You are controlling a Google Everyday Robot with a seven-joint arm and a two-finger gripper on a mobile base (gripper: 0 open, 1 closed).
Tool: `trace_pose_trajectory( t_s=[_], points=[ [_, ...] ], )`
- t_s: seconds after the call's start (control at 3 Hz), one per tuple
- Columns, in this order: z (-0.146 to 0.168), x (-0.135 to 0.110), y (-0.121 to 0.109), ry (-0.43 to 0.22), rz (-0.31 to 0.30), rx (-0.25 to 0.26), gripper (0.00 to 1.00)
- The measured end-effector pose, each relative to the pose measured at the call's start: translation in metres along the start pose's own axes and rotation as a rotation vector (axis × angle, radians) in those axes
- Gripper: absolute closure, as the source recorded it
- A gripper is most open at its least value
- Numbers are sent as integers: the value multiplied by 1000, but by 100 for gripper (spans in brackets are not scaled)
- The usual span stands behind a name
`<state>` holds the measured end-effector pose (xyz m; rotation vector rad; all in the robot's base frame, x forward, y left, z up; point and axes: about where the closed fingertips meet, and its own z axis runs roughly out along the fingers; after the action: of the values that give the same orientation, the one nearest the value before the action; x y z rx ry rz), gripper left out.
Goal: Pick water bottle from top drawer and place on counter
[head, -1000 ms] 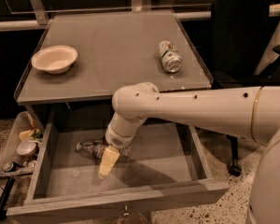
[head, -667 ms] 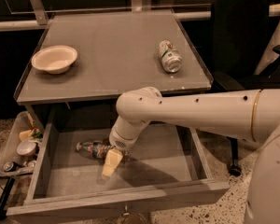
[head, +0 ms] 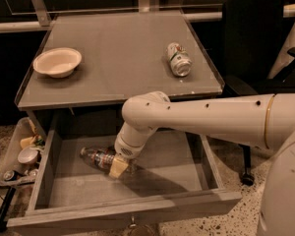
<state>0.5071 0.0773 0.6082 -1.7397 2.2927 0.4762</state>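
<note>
The water bottle (head: 97, 157) lies on its side in the open top drawer (head: 137, 200), left of middle, with its cap end pointing left. My gripper (head: 119, 166) hangs from the white arm (head: 196, 119) and sits inside the drawer, right against the bottle's right end, covering part of it. The counter (head: 118, 58) above the drawer is a flat grey table top.
A green-and-white can (head: 179, 59) lies on the counter at the right. A white bowl (head: 57, 62) stands at its left. A side bin (head: 19, 154) with small items hangs left of the drawer. A black chair (head: 258, 38) stands at the right.
My gripper has shifted a little to the right and back, closer onto the bottle's right end. The bottle has turned slightly.
</note>
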Motion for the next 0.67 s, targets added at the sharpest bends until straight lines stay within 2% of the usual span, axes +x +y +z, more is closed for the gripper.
trace_pose_trajectory(
  t_s=[0.67],
  points=[
    [-2, -2, 2, -12, -4, -7, 88]
  ],
)
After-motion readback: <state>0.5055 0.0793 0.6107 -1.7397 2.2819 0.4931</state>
